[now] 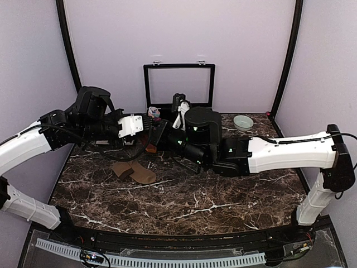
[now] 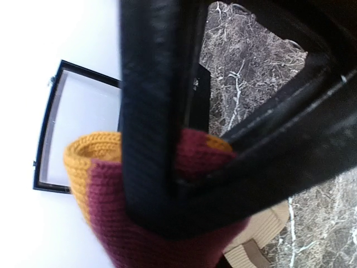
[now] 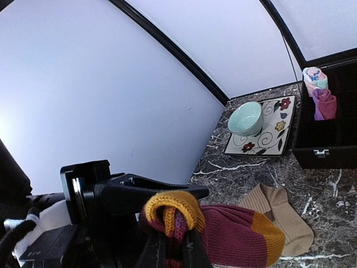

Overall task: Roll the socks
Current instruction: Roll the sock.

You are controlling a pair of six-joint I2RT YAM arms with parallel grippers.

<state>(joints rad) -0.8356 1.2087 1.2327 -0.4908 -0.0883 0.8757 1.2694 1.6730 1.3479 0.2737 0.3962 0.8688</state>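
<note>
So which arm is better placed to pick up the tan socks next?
Left, probably. The tan socks lie on the left half of the table, nearest the left gripper. The right gripper would reach across. Both grip the maroon sock now.

Table [image 1: 212, 201]: dark marble top, carrying everything.
Tan socks [image 1: 134, 171]: lying flat, left of centre.
Black box [image 1: 178, 84]: standing open at far edge.
Patterned plate [image 3: 271, 138]: sitting far right.
</note>
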